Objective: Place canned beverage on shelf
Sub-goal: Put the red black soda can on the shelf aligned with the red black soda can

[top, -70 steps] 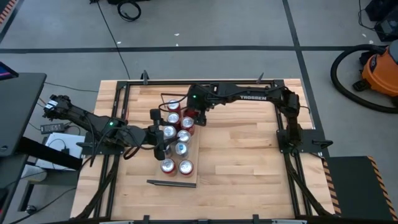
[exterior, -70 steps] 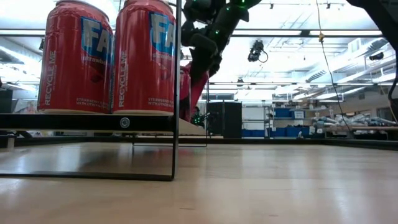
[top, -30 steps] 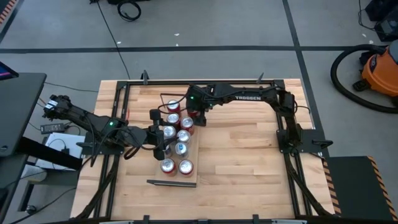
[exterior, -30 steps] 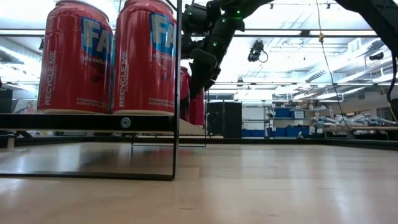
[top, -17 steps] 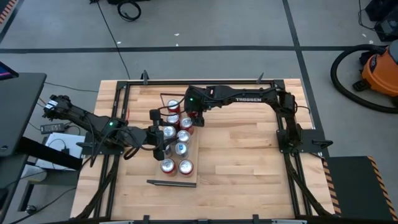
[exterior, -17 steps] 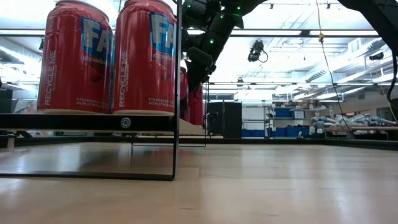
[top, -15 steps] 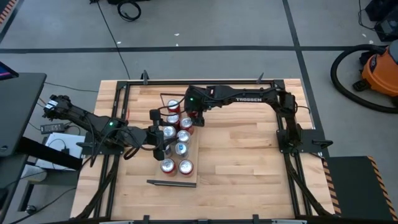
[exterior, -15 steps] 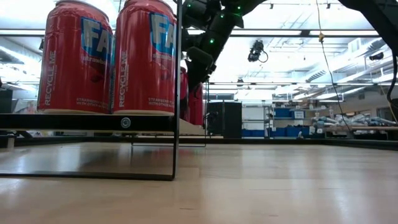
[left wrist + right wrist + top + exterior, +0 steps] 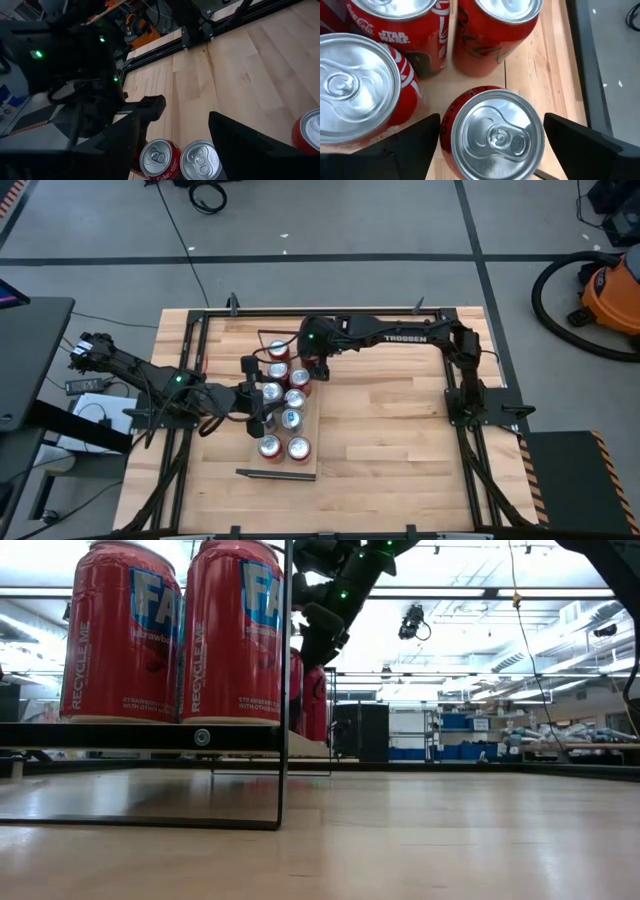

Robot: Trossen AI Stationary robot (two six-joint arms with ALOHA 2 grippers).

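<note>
The left claw [image 9: 258, 408] hangs spread over round silver-topped cans [image 9: 270, 392] on the shelf [image 9: 312, 442], a long pale wood board with thin dark metal end rims standing raised above the plank counter [image 9: 390, 430]. Further right, the right claw [image 9: 312, 376] stands spread astride a glossy red can [image 9: 492, 134] at the board's far end, fingers apart from its sides. Compared with a second ago, this claw has shifted slightly at the same height.
</note>
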